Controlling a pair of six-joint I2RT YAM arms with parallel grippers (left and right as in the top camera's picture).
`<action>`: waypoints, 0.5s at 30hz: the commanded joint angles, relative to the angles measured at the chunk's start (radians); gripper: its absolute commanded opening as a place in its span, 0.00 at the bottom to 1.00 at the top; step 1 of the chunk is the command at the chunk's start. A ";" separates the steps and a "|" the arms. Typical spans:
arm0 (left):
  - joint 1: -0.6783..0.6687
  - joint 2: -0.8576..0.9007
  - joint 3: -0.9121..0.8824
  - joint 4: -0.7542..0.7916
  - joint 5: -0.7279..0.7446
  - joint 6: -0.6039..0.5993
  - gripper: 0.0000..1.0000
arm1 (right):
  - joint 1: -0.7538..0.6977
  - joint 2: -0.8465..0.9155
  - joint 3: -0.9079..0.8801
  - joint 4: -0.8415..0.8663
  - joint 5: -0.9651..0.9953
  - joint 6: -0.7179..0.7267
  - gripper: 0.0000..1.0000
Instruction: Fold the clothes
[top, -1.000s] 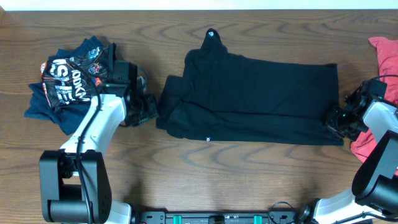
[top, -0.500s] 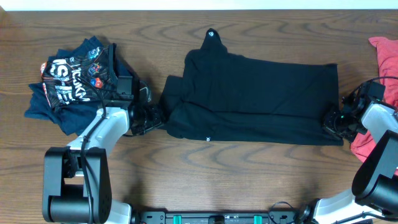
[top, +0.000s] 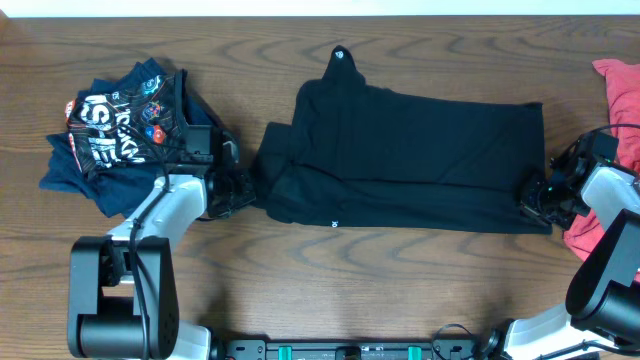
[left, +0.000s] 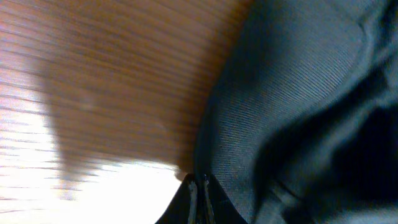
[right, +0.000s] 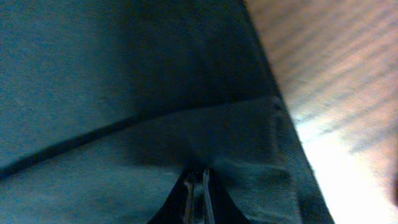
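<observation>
The black T-shirt (top: 400, 150) lies flat in the middle of the table, folded into a long band, with a small white logo near its front edge. My left gripper (top: 248, 188) is at the shirt's left end. In the left wrist view its jaws (left: 200, 186) are shut on the edge of the black fabric (left: 298, 112). My right gripper (top: 530, 193) is at the shirt's front right corner. In the right wrist view its jaws (right: 198, 180) are shut on the black cloth (right: 124, 93) near a hem.
A pile of navy and printed garments (top: 115, 135) lies at the far left, beside my left arm. A coral-red garment (top: 620, 80) lies at the right edge, partly behind my right arm. Bare wooden table (top: 330, 280) runs along the front.
My left gripper has lowered a little and closed at the shirt's left edge. My right gripper has stayed at the right corner.
</observation>
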 joint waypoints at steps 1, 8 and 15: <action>0.048 0.010 0.001 0.001 -0.092 0.007 0.06 | 0.010 -0.004 -0.006 -0.017 0.126 0.041 0.05; 0.105 0.010 0.008 -0.005 -0.105 0.010 0.06 | 0.010 -0.004 -0.006 -0.039 0.177 0.060 0.05; 0.105 0.006 0.010 -0.042 0.023 0.049 0.38 | 0.010 -0.004 -0.006 -0.039 0.173 0.059 0.06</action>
